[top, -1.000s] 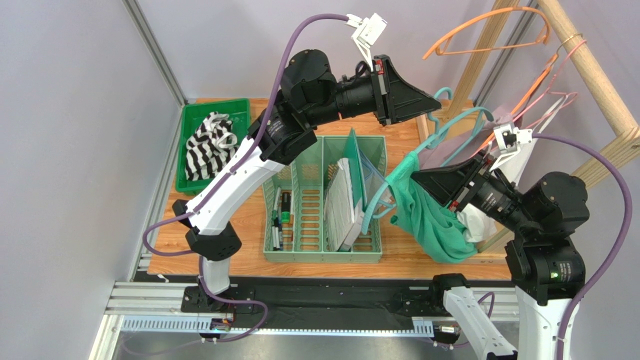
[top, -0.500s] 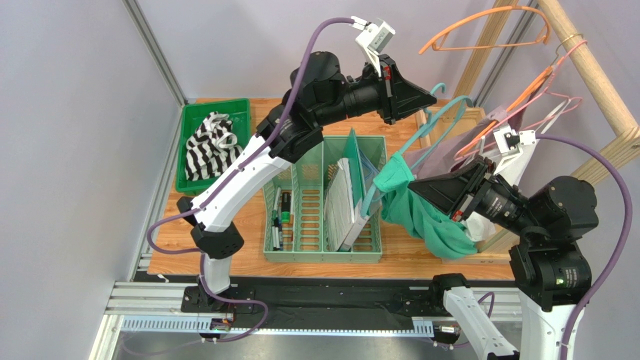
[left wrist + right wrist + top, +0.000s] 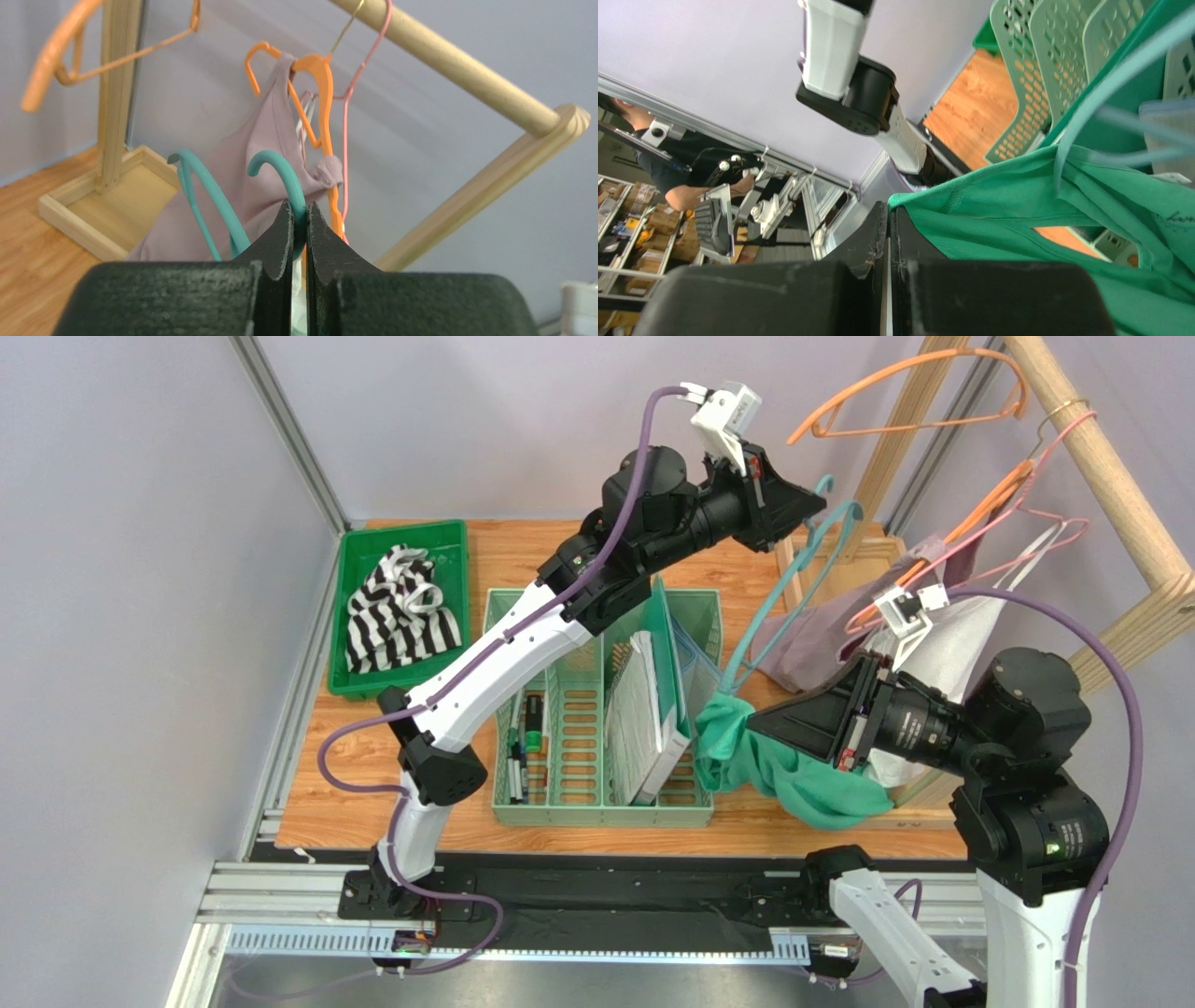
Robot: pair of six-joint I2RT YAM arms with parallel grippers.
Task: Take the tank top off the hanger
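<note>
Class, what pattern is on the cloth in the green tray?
The cloth has black-and-white stripes; best seen from top external.

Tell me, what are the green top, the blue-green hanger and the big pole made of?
The green tank top looks like soft, matte knit cloth: it folds and sags, and a stitched hem shows. The teal hanger seems to be plastic, or maybe coated wire: smooth, slightly shiny, one even colour. The rail looks like bare wood: pale tan, matte and round.
</note>
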